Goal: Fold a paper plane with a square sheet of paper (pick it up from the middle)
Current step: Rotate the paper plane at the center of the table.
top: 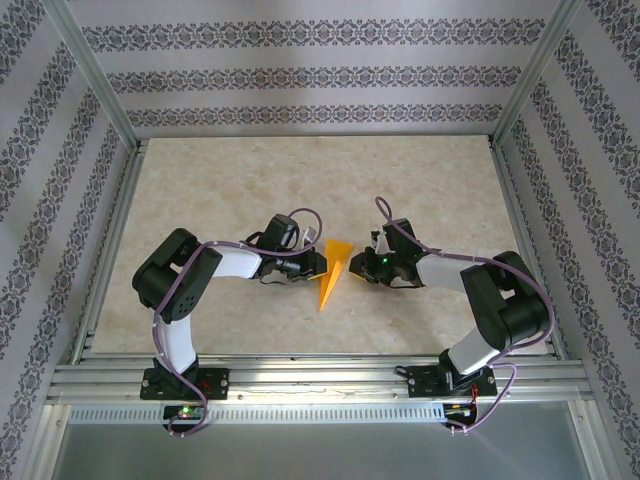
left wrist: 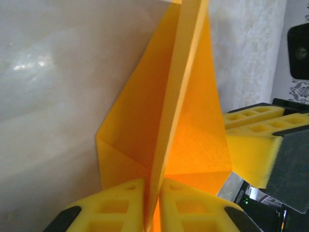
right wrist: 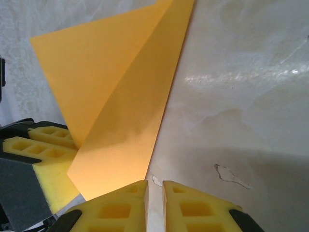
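The paper plane [top: 333, 270] is seen near the middle of the table [top: 250, 180], its point turned toward the near edge. Its upright central ridge is pinched between the closed jaws of the left gripper [left wrist: 153, 203]. The right gripper [right wrist: 154, 203] is set against the opposite wing with its jaws almost together. Whether paper is caught between them cannot be told.

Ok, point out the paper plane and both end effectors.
paper plane [top: 334, 270]: top view, middle of the folded orange paper.
left end effector [left wrist: 152, 186]: left wrist view, between its yellow fingertips.
right end effector [right wrist: 154, 186]: right wrist view, between its yellow fingertips.
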Controlling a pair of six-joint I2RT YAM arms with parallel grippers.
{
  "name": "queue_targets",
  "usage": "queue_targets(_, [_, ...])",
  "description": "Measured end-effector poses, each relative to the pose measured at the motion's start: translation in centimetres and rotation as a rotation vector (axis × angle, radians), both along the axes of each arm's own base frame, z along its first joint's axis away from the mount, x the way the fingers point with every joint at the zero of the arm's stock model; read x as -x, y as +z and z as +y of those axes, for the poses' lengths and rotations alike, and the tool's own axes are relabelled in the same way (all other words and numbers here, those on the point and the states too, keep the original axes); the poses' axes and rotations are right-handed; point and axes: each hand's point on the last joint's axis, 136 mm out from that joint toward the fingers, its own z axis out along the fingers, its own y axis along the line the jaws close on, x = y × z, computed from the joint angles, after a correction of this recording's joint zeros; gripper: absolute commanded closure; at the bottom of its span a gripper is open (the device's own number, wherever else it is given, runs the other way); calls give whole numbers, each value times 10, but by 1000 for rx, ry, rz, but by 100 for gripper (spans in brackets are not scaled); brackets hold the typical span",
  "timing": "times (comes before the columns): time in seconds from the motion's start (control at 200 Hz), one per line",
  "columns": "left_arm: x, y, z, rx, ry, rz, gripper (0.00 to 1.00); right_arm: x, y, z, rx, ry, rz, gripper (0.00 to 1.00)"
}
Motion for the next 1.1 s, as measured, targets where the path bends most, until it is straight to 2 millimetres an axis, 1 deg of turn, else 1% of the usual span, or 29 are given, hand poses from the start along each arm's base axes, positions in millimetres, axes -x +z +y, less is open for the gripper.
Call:
queue_targets(0.105, [-1, 3, -2, 13, -1, -3, 94, 0, 0, 0, 0, 0, 0, 83])
queue_targets(0.195, [-1, 3, -2, 12, 0, -6, 95, 0, 3, 0, -4, -5, -2, 79])
queue_targets(0.27, [-3, 3, 0, 0, 6, -18, 96, -2, 11, 1, -16, -13, -16, 76])
queue_targets(0.41, [-3, 9, 9, -70, 10, -58, 97, -5, 33, 4, -51, -22, -64, 68])
queue_targets(0.54, [-8, 20, 9, -128, -2, -114, 96, -9, 51, 18, -81, -7, -87, 67])
queue_targets(0.64, [-10, 22, 7, -164, -12, -143, 96, -11, 60, 31, -98, 6, -91, 66])
queue_targets(0.704, [-8, 20, 8, -184, -18, -144, 96, -13, 60, 38, -99, 5, -77, 65])
queue_targets(0.779, [-5, 16, 11, -210, -21, -139, 96, -13, 52, 42, -91, 0, -46, 64])
queue_targets(0.949, [-2, 11, 14, -244, -24, -134, 96, -12, 31, 42, -50, -18, 25, 61])
queue_targets(1.099, [0, 9, 15, -257, -35, -136, 95, -12, 20, 42, -35, -21, 56, 69])
